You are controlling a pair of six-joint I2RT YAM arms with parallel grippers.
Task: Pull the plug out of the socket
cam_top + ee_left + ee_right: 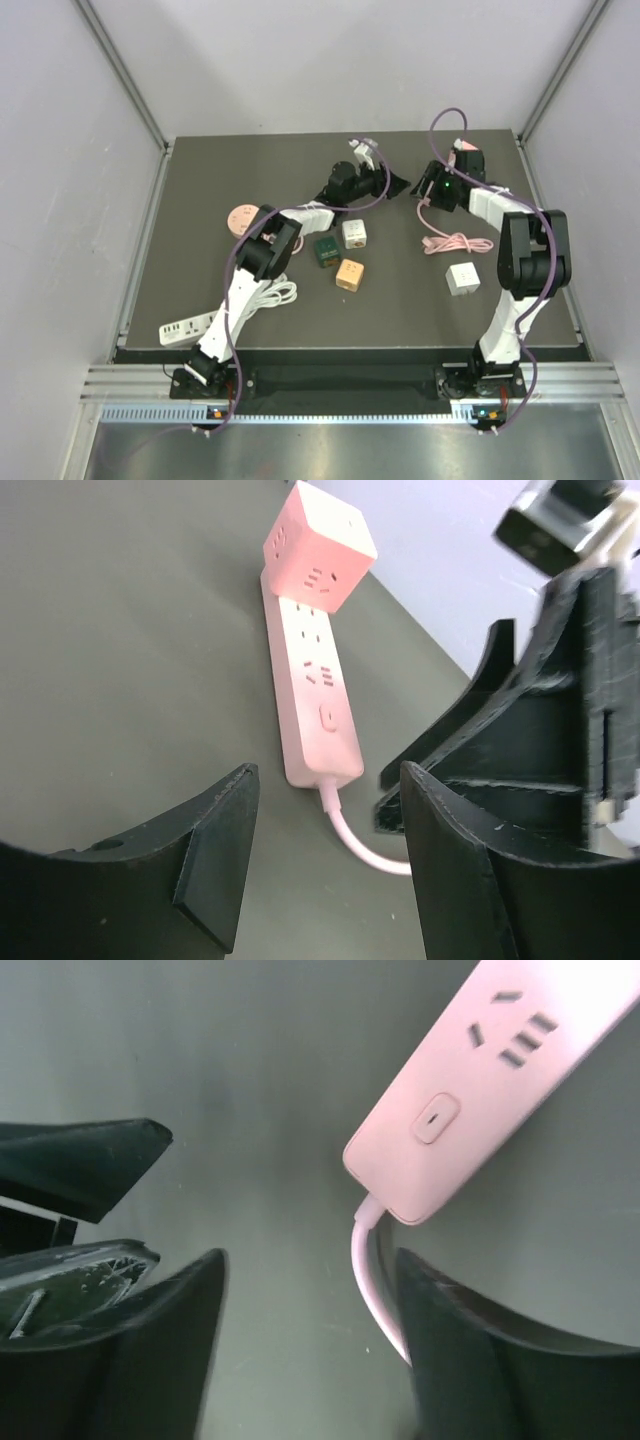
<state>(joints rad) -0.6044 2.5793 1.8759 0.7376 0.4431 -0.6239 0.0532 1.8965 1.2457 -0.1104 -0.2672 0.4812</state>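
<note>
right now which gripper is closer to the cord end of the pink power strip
Right. The right gripper straddles the cord just short of the pink power strip; the left gripper sits farther back, facing the same end.

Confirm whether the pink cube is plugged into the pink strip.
Apparently plugged in: pink cube sits on far end of pink strip.

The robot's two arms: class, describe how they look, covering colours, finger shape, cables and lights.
The left arm and right arm have black joints and white link covers. A purple cable runs along each. The fingers are matte black wedges. A green light glows at the right wrist.
</note>
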